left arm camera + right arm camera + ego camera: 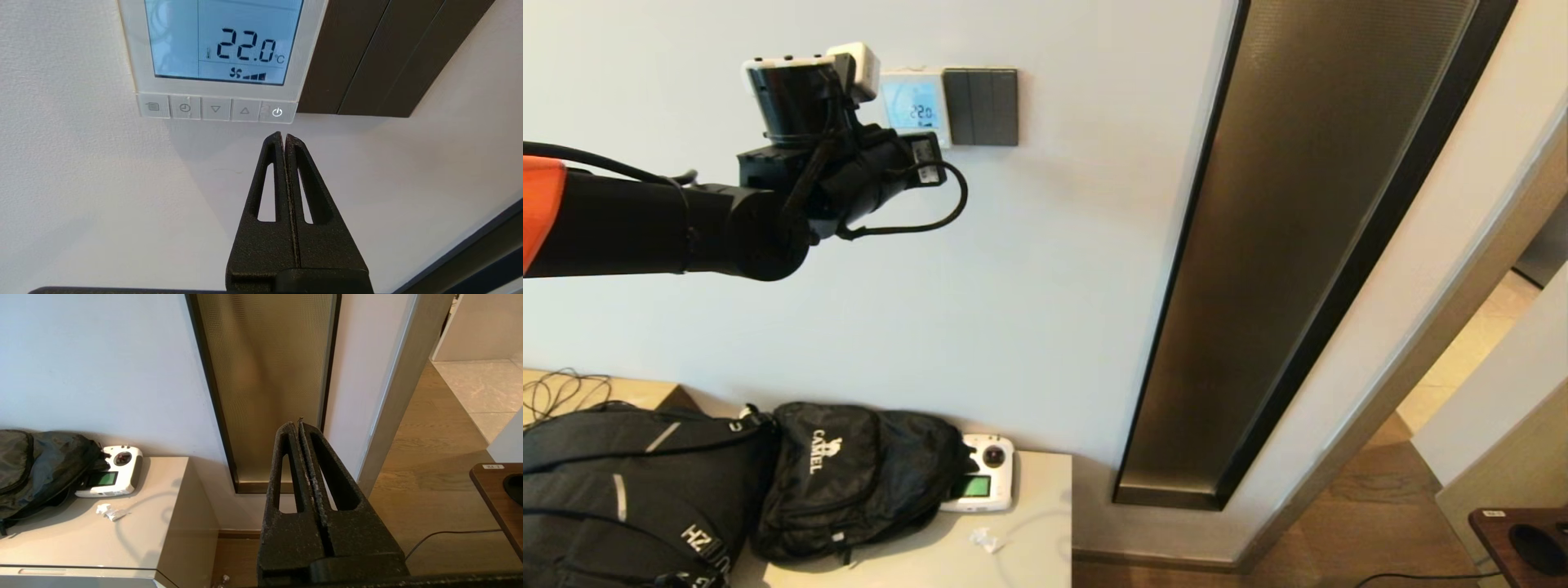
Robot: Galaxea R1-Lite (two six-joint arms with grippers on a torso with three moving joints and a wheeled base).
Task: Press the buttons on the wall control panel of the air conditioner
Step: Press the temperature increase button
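The white wall control panel (915,104) hangs on the wall, its screen glowing pale blue and reading 22.0 °C (229,45). A row of small pale buttons (216,108) runs along its bottom edge, with a lit power button (277,112) at one end. My left gripper (284,135) is shut and empty, its tips just short of the power button and apart from it. In the head view the left arm (833,163) reaches up in front of the panel's lower left. My right gripper (297,424) is shut and empty, held low away from the panel.
A dark grey three-rocker switch plate (982,106) sits right beside the panel. A tall dark-framed glass strip (1298,245) runs down the wall to the right. Below, a cabinet top (1029,523) carries black backpacks (849,474) and a white handheld remote (980,483).
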